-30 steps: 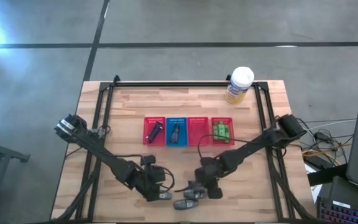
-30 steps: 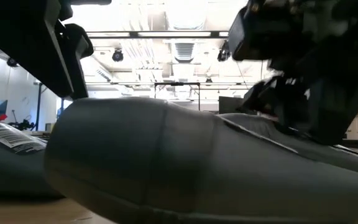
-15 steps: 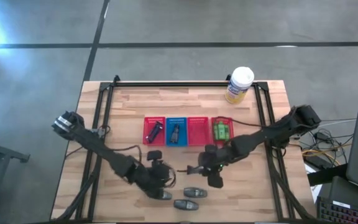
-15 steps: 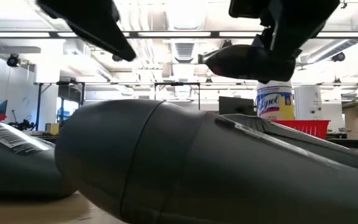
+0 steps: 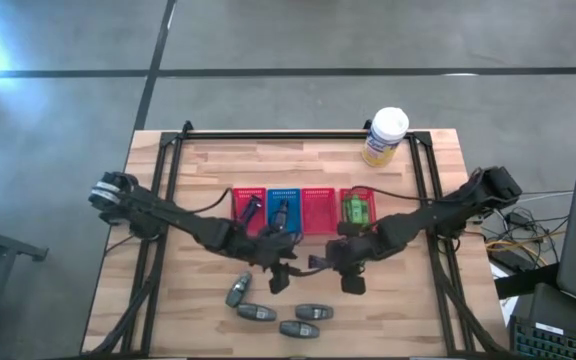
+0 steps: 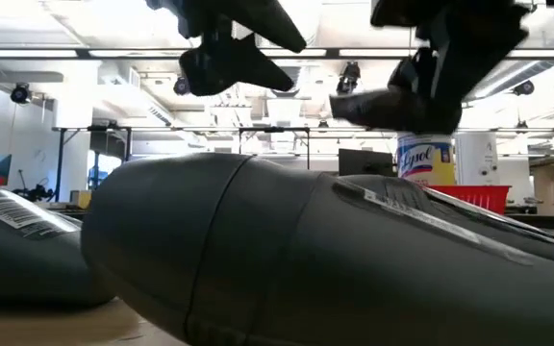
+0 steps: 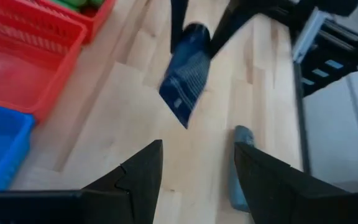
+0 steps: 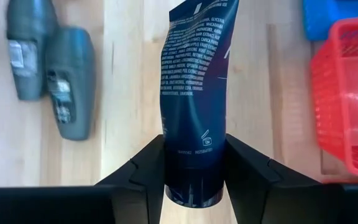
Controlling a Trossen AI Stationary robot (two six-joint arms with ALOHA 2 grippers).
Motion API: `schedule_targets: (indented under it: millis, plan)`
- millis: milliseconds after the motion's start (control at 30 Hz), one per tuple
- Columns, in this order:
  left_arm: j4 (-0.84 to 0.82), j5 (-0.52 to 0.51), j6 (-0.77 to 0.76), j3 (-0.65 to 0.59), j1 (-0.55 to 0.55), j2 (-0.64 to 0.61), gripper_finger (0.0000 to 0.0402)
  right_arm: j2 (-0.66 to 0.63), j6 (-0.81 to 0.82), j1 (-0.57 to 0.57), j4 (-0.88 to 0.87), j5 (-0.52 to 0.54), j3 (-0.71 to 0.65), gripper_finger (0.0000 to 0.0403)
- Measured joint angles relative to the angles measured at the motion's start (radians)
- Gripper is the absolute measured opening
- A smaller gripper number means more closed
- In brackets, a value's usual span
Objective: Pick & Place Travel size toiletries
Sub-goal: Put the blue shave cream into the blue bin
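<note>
Dark blue tube pinched in the right end effector above the wooden counter.

Four grey oval bottles lie at 6 o'clock on the counter; red and blue baskets sit in a row at centre, the white-and-yellow canister at 1 o'clock. Grey concrete floor surrounds. The left end effector hovers with fingers apart and empty, just beside the tube, both arms reaching inward.
</note>
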Motion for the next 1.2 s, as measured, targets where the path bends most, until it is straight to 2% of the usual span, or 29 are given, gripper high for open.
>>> schedule_targets:
  millis: [300, 533, 733, 800, 967, 1200]
  plan:
    - [0.351, 0.013, -0.024, -0.081, 0.023, -0.030, 0.0202, -0.116, 0.081, 0.003, 0.001, 0.109, -0.001, 0.0135]
    - [0.377, -0.005, -0.057, -0.113, 0.074, -0.039, 0.0202, -0.150, 0.105, 0.002, -0.037, 0.155, -0.001, 0.0127]
    - [0.373, -0.096, -0.039, -0.113, 0.091, -0.060, 0.0202, -0.146, 0.138, 0.003, -0.085, 0.154, -0.004, 0.0133]
    - [0.361, -0.095, -0.050, -0.113, 0.107, -0.060, 0.0202, -0.146, 0.142, 0.003, -0.079, 0.153, -0.004, 0.0136]
    - [0.365, 0.061, -0.098, -0.113, 0.163, -0.044, 0.0202, -0.146, 0.115, 0.003, -0.073, 0.151, 0.014, 0.0129]
    - [0.413, 0.140, -0.102, -0.113, 0.208, -0.041, 0.0202, -0.146, 0.102, 0.003, -0.071, 0.151, 0.027, 0.0129]
